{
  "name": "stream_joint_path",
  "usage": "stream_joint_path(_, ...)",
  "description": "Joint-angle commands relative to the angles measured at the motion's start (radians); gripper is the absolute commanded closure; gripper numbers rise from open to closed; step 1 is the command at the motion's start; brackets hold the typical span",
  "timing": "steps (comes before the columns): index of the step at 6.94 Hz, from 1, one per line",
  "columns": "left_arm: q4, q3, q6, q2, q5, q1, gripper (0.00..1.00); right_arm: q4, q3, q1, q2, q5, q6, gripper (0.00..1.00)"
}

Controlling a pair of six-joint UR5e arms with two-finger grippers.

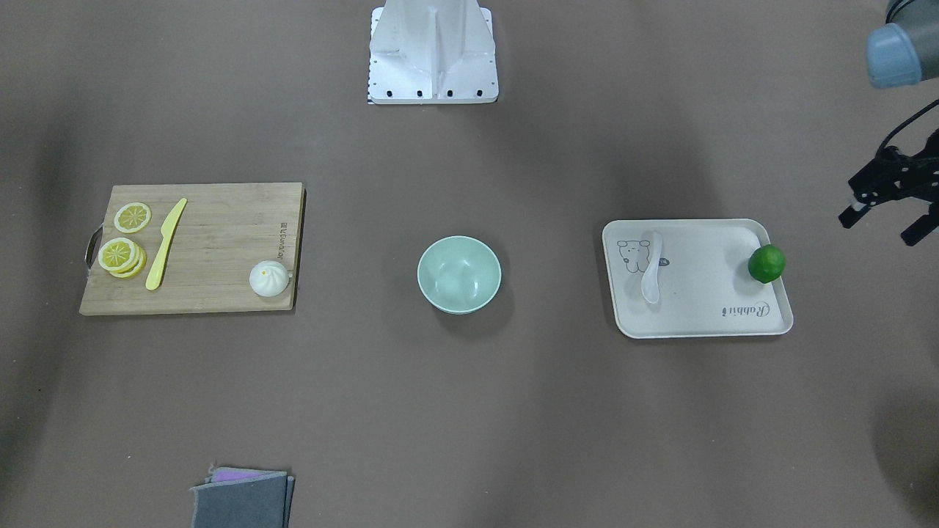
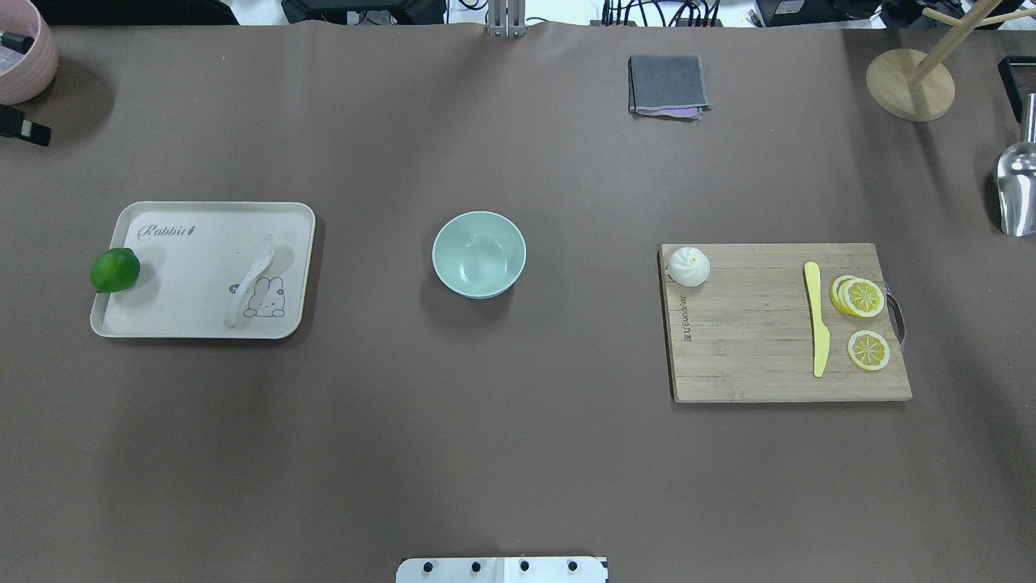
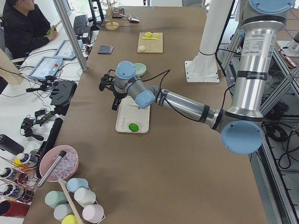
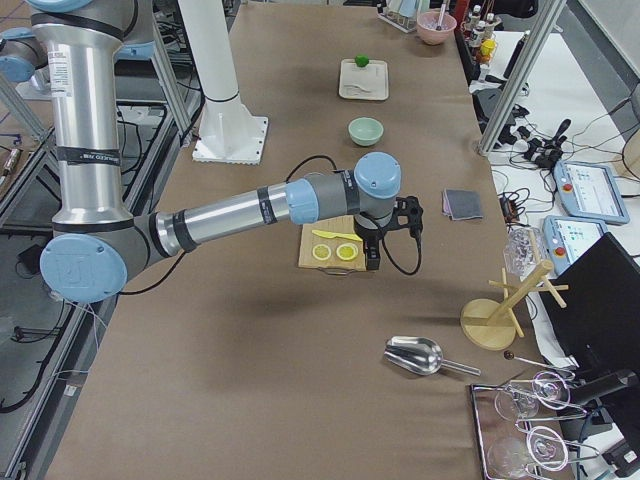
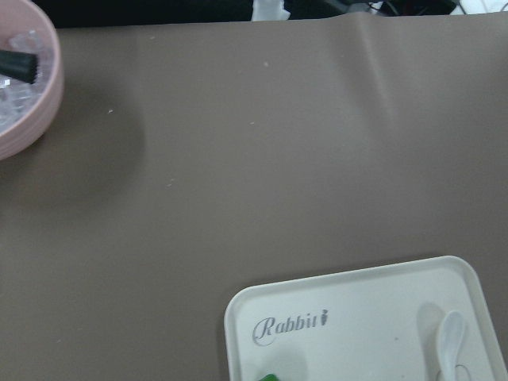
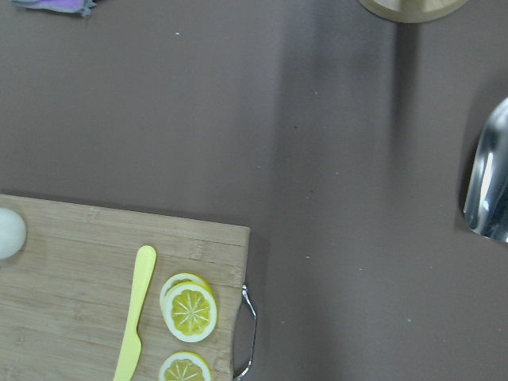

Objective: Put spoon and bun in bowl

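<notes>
On the left of the overhead view, the left gripper point(image 1: 884, 226) hangs above bare table just off the tray's outer end, its two fingers spread apart with nothing between them. The cream tray point(image 2: 202, 223) carries a green lime point(image 2: 114, 270) against its left rim, and the white spoon point(image 2: 252, 277) lies flat towards its right end, scoop away from the robot, handle touching the printed rabbit. In the middle of the table, well apart from the tray, stands the mint-green bowl point(image 2: 453, 271), upright and empty. Further right lies the wooden cutting board point(image 2: 753, 348); the white bun point(image 2: 688, 265) sits on its far left corner (the corner nearest the bowl), pleats up. A yellow knife point(image 2: 817, 320) lies across the board, with lemon slices point(image 2: 863, 298) beside it at the handle end. The right gripper point(image 4: 374, 258) hangs over that end of the board; only the side view shows it, and it is spread.
</notes>
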Motion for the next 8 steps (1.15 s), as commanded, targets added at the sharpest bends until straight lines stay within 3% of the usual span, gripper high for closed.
stream_joint_path(1, -0.126, 0.01, -0.106, -0.024, 0.064, 0.156, 0.02, 0.135, -0.037, -0.054, 0.003, 0.01, 0.003, 0.0)
stream_joint_path(3, -0.129, 0.026, -0.114, -0.022, 0.299, 0.354, 0.03, 0.23, -0.097, -0.106, 0.026, -0.008, 0.076, 0.0)
stream_joint_path(4, -0.13, 0.048, -0.114, -0.024, 0.31, 0.38, 0.03, 0.252, -0.095, -0.164, 0.047, -0.08, 0.196, 0.0)
stream_joint_path(6, -0.138, 0.088, -0.108, -0.031, 0.309, 0.426, 0.03, 0.356, -0.097, -0.252, 0.054, -0.105, 0.371, 0.0)
stream_joint_path(8, -0.143, 0.125, -0.111, -0.057, 0.342, 0.469, 0.03, 0.376, -0.098, -0.318, 0.06, -0.158, 0.405, 0.0)
